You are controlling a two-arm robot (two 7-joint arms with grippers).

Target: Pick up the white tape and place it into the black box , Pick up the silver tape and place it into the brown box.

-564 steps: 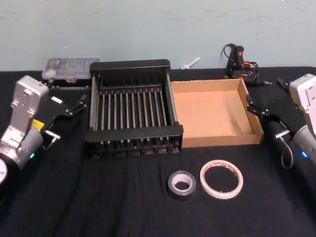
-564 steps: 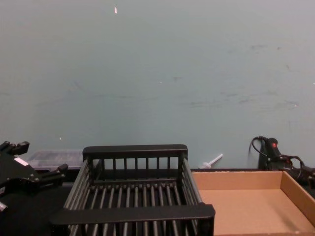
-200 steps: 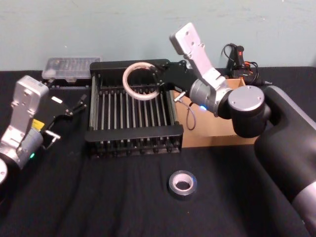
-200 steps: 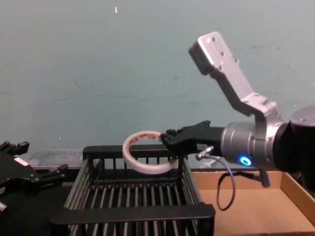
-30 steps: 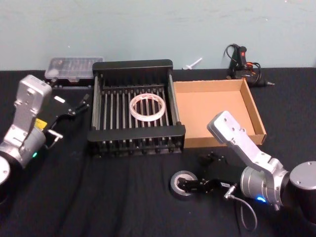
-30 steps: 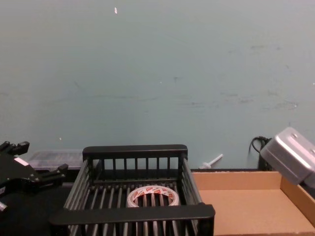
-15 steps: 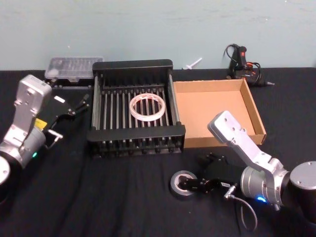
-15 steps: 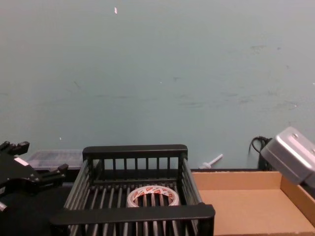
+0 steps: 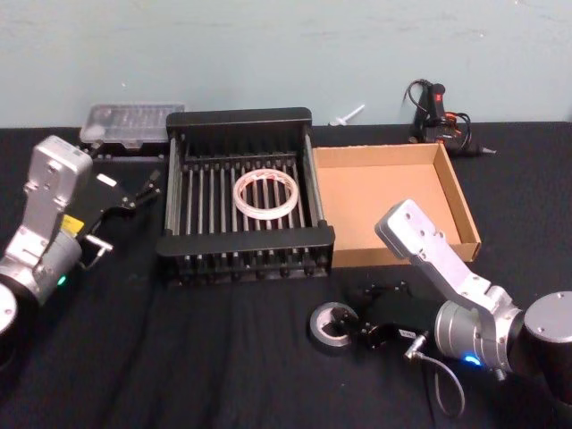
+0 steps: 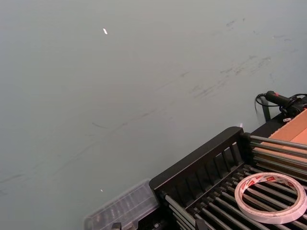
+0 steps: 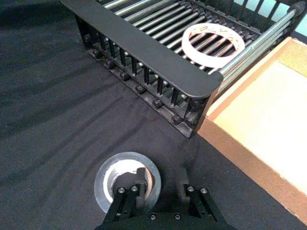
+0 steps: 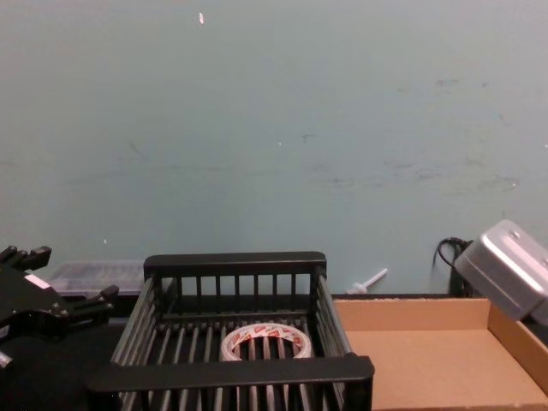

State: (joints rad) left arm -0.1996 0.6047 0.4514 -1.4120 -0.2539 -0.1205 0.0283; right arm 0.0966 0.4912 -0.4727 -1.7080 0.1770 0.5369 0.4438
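Since a moment ago your right end effector (image 11: 160,186) has stayed low over the silver tape (image 9: 331,325), and the white tape (image 9: 265,197) has stayed in the black box (image 9: 246,255).

You see the silver tape lying flat on the black tabletop (image 9: 197,357) at lower centre of the head view, in front of the boxes. In the right wrist view one finger (image 11: 139,179) sits inside the roll's pale core and the other finger stands outside its wall, so the jaws straddle the wall at a narrow gap; you cannot tell whether they press it yet. The white tape lies flat on the bars near the crate's middle. The brown box (image 9: 460,210) sits just right of the crate, touching its side. Your left end effector (image 9: 134,192) waits at the left edge beside the crate, fingers apart, gripping nothing.
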